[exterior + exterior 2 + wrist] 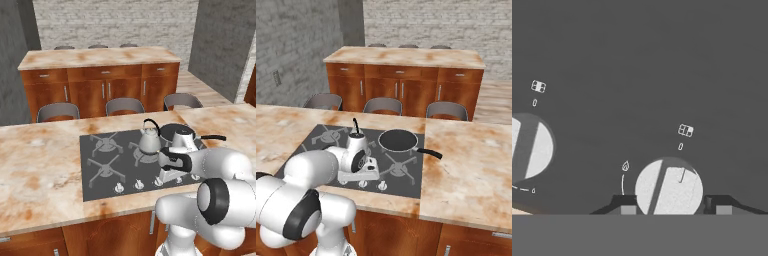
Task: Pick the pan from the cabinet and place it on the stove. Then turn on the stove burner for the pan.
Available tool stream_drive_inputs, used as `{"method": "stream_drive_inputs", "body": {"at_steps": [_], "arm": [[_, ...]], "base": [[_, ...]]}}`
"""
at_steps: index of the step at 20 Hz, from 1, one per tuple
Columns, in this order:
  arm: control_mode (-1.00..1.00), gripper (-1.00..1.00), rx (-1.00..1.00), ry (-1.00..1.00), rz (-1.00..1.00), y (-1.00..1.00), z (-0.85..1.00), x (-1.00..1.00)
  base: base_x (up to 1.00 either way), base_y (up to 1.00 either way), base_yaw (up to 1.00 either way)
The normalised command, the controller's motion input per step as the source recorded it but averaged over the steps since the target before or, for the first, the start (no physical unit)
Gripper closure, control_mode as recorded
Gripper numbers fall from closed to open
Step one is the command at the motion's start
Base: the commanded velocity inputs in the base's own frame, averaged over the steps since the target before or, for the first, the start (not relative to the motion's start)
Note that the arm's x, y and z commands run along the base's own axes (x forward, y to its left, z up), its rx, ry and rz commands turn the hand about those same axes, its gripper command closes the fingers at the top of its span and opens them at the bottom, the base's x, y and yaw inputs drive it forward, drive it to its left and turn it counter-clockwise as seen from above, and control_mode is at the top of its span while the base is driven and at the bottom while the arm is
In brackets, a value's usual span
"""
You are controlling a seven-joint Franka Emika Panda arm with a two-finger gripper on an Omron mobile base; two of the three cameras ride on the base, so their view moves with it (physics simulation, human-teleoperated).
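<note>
Stove [406, 185] lies flat in the marble counter [40, 170]; my arm hides its front right part in the left base view. The pan [398, 141] sits on the back right grate, handle pointing right, kettle [149, 141] beside it. My hand reaches low over the knob row, gripper [674, 209] fingers apart, straddling one silver knob [668, 186].

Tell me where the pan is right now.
The pan sits on the stove's back right burner, right of the kettle, handle pointing toward the right counter.
</note>
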Motion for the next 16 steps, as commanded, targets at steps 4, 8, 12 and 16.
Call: {"method": "stream_drive_inputs", "body": {"at_steps": [4,8,12,16], "arm": [[-1.00,1.00,0.00,-0.01,0.00,0.00,0.00,-0.17],[-1.00,1.00,-0.01,-0.12,0.00,0.04,0.01,-0.26],[-1.00,1.00,-0.04,-0.14,0.00,0.10,0.01,-0.33],[-1.00,1.00,-0.06,-0.14,0.00,0.17,0.02,-0.30]], "base": [[0.00,0.00,0.00],[0.00,0.00,0.00],[0.00,0.00,0.00],[0.00,0.00,0.00]]}}
